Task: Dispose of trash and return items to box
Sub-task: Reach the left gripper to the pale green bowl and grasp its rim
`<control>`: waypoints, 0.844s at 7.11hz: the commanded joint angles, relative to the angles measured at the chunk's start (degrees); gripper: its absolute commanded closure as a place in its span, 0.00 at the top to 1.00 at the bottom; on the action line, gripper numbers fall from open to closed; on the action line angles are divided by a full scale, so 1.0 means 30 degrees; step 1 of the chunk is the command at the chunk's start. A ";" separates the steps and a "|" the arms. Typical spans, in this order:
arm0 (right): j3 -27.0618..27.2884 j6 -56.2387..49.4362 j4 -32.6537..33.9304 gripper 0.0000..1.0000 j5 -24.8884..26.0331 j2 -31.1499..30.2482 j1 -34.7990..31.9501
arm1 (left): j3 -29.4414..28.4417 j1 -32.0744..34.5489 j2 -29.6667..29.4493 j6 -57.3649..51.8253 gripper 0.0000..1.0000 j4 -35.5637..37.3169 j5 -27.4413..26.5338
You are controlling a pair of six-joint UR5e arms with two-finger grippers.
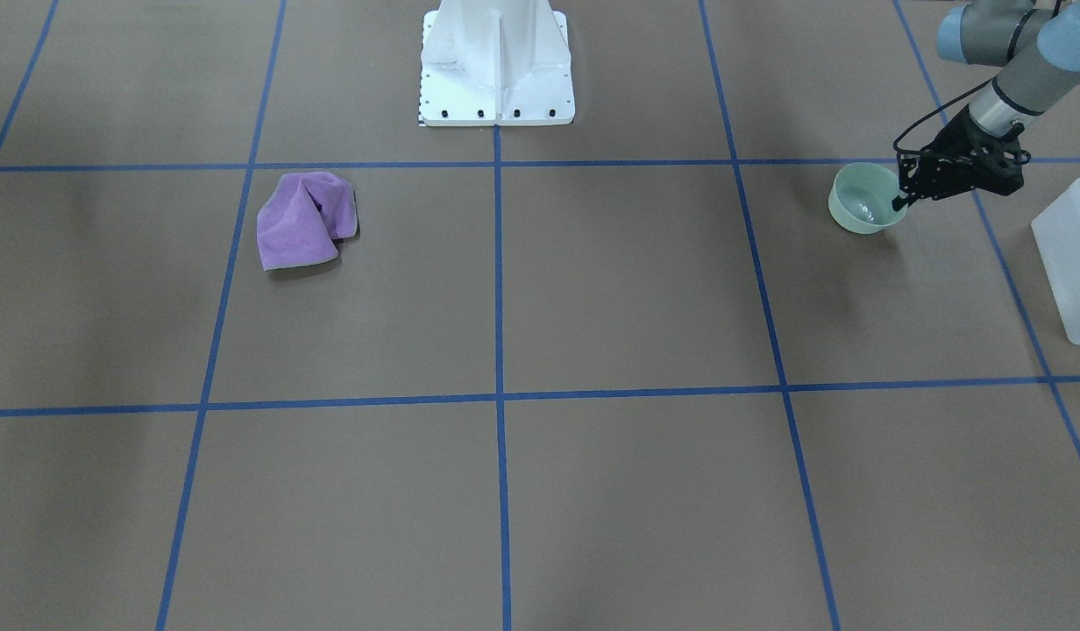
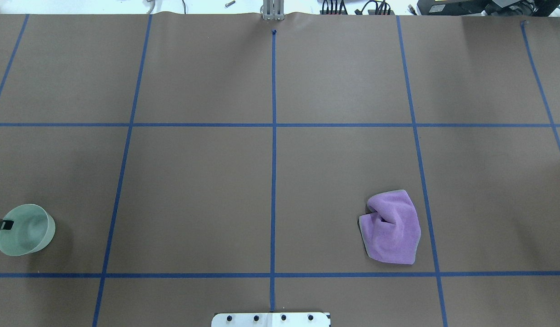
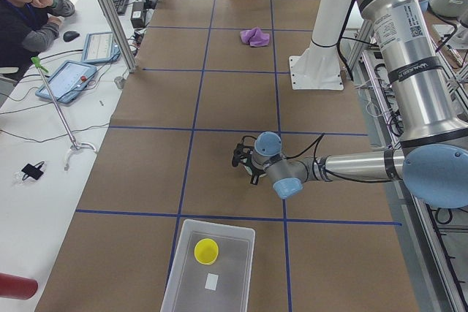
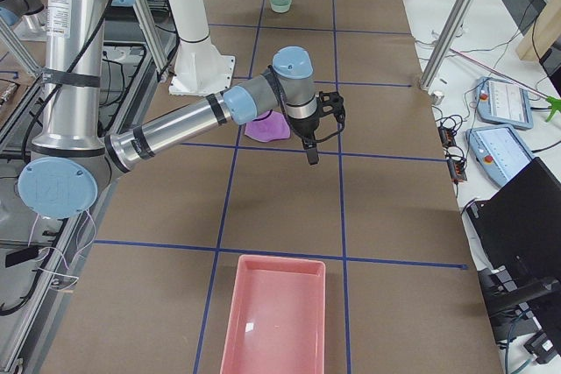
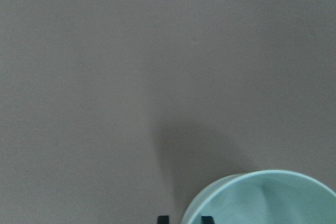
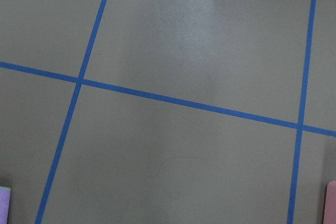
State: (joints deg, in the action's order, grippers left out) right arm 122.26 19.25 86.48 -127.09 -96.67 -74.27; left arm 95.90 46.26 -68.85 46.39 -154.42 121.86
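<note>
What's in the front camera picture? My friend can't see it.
The left gripper holds a pale green bowl by its rim, near a frosted white box. A crumpled purple cloth lies far across the brown table.

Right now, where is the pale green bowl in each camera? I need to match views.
Exterior front-facing: bowl upper right.
Overhead exterior: bowl at the lower left edge.
Exterior left: not visible, apparently hidden behind the left arm.
Exterior right: bowl small, far top.
Left wrist-mounted: bowl in the bottom right corner.
Right wrist-mounted: not in it.
Shared landmark: purple cloth, on the table's opposite half.
</note>
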 commanded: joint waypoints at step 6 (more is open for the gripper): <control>-0.0059 0.0000 0.0000 1.00 -0.0029 0.0025 0.0000 | 0.0348 1.1392 -0.0013 -1.3601 0.00 0.8779 0.6022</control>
State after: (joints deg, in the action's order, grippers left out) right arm 122.10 19.25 86.48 -127.16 -96.59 -74.27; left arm 97.02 72.08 -67.55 20.41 -139.90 139.25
